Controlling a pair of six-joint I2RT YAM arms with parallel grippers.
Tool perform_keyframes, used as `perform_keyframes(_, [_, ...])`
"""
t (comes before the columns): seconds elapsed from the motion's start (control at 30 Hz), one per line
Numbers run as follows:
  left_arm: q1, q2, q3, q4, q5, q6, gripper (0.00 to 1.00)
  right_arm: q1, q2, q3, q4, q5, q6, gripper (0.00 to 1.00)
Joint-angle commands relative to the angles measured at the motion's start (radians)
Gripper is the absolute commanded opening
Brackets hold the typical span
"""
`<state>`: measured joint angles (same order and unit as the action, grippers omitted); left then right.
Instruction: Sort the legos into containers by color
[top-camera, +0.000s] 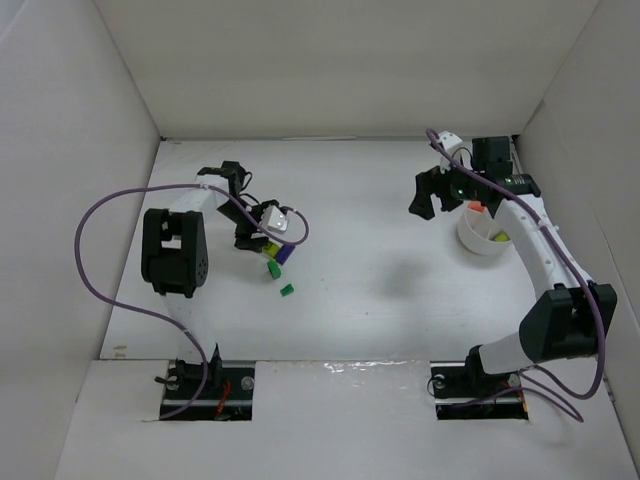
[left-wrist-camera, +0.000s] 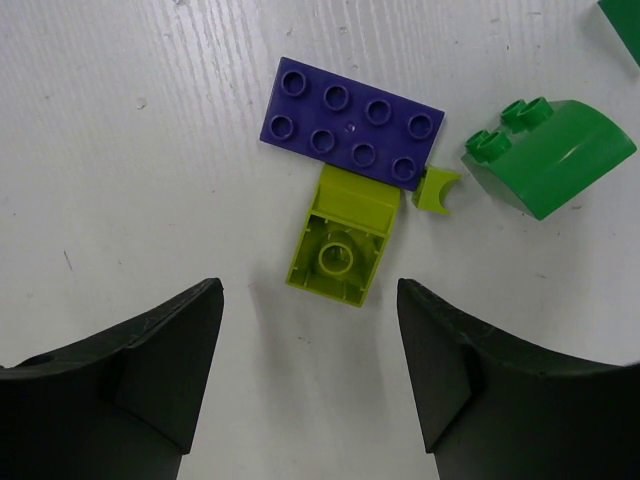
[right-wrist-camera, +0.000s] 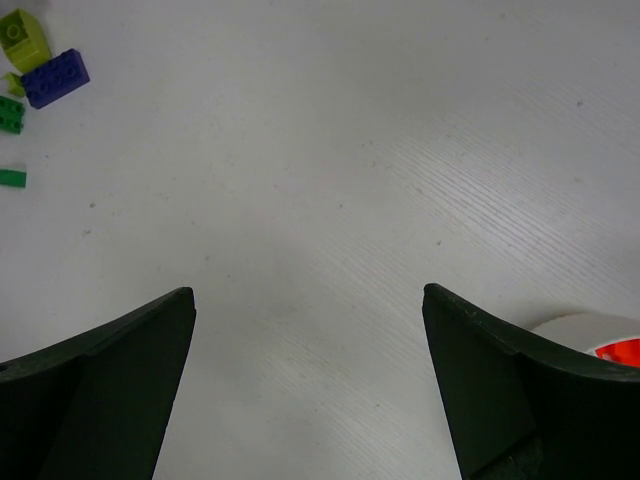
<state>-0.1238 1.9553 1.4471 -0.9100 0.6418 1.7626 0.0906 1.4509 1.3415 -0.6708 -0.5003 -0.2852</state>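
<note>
Lime lego (left-wrist-camera: 343, 240) touches the purple lego (left-wrist-camera: 352, 122), so we judge our left end effector (left-wrist-camera: 309, 298), spread wide and empty, could drag both when closing.

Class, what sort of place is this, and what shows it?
Likely a robot test bench: a white table boxed by plain white walls, left arm and right arm bolted at its edge, legos and a sorting bowl.
</note>
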Motion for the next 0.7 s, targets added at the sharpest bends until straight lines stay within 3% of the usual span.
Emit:
perform_keyframes(0.0, [-0.005,-0.006,-0.013,-0.056,0.010,0.055,0.67,-0.003,0.002,0.021,0.023,0.005,-0.009,1.00])
perform_keyframes(0.37, [-0.060,-0.006,-0.063,-0.035,-0.022,0.034,0.59,-0.003,0.051,0.039,0.023,-0.017,-0.009,1.00])
perform_keyframes(0.67, [-0.069,0.005,-0.074,-0.004,-0.060,-0.018,0.27,-0.003,0.060,0.039,0.023,-0.082,0.021,1.00])
